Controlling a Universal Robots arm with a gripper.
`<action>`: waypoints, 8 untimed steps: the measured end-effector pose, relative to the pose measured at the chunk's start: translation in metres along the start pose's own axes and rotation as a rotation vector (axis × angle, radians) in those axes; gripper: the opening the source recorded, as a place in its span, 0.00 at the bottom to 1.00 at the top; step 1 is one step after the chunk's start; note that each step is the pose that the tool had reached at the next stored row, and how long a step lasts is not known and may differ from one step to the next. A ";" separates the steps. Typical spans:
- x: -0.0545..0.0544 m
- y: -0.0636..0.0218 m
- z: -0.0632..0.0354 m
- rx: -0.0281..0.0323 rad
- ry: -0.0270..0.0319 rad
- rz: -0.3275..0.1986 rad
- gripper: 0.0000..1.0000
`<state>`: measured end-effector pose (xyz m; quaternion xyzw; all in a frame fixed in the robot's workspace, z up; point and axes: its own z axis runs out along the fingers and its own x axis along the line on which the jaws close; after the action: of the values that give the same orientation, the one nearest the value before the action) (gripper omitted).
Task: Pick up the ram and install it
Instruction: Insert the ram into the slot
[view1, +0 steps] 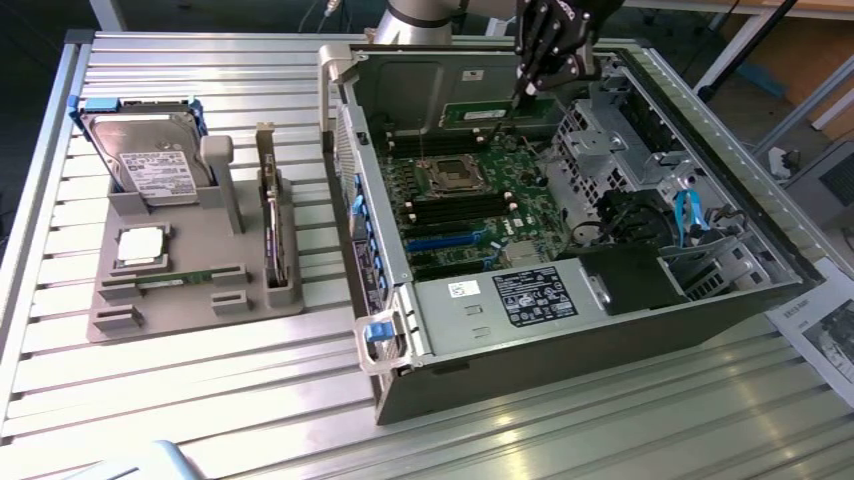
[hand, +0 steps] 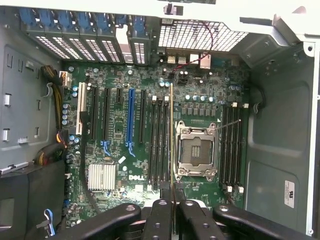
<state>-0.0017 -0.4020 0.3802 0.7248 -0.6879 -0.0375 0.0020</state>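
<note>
My gripper (view1: 533, 90) (hand: 172, 202) hangs inside the open computer case (view1: 534, 330), shut on the ram (view1: 509, 113) (hand: 172, 140). The ram is a thin green stick, seen edge-on in the wrist view as a narrow line. It hovers above the motherboard (hand: 120, 150), lined up lengthwise with the black memory slots (hand: 160, 140) beside the open processor socket (view1: 451, 177) (hand: 196, 150). I cannot tell whether the ram touches a slot. More memory slots (hand: 232, 145) lie on the socket's other side.
A grey holder (view1: 200, 290) on the exterior view's left carries a hard drive (view1: 147, 160), a square silver processor chip (view1: 140, 245) and a dark expansion card (view1: 274, 240) on edge. Drive cages and cables (view1: 667, 220) fill the case's right side. Slatted metal table (view1: 534, 440) all around.
</note>
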 end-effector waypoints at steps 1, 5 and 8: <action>0.000 0.0000 0.0001 0.0000 -0.0001 0.000 0.12; -0.002 -0.0001 0.0016 0.0001 -0.0002 0.000 0.12; -0.002 -0.0002 0.0037 0.0000 0.0000 0.000 0.12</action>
<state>-0.0017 -0.4003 0.3766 0.7248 -0.6879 -0.0375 0.0019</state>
